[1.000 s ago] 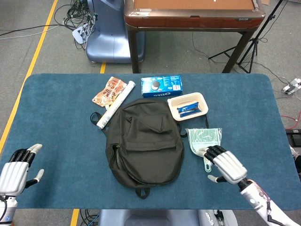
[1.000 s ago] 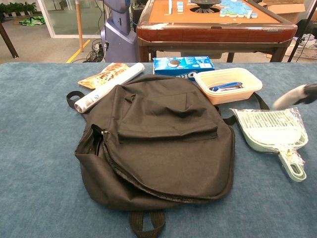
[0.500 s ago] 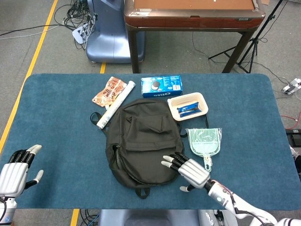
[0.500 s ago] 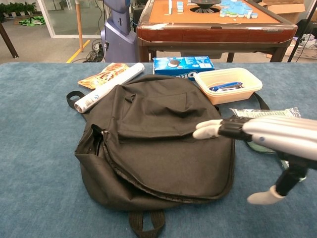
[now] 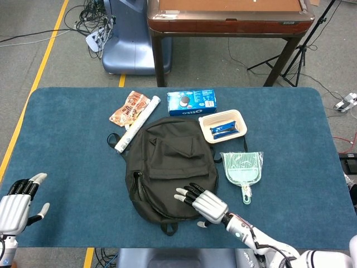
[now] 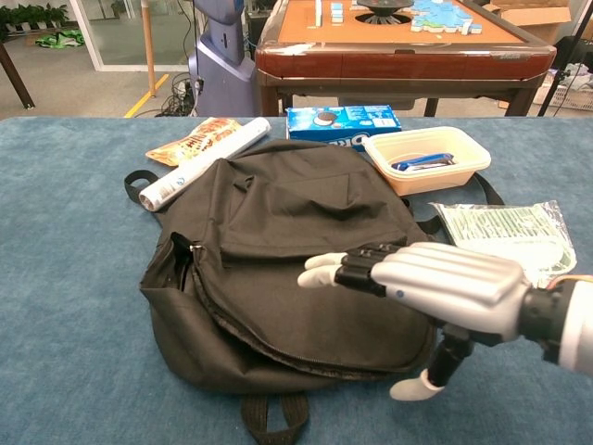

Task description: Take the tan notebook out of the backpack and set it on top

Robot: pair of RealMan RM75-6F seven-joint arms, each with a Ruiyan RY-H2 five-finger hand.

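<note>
Blue bench [image 5: 67, 145] carrying 1 black backpack [image 5: 170, 167], lying flat, long axis running near to far, top handle at the near edge and zipper gaping on its left side. The tan notebook is not visible. Right hand [image 5: 202, 202] above the backpack's near right corner, fingers spread, grasping nothing. Left hand [image 5: 17, 201] at the near left edge, likewise released.

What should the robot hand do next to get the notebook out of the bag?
Probably move the right hand, open above the backpack, to its near right edge and lift the open flap. No notebook shows yet; the left hand waits far off.
</note>
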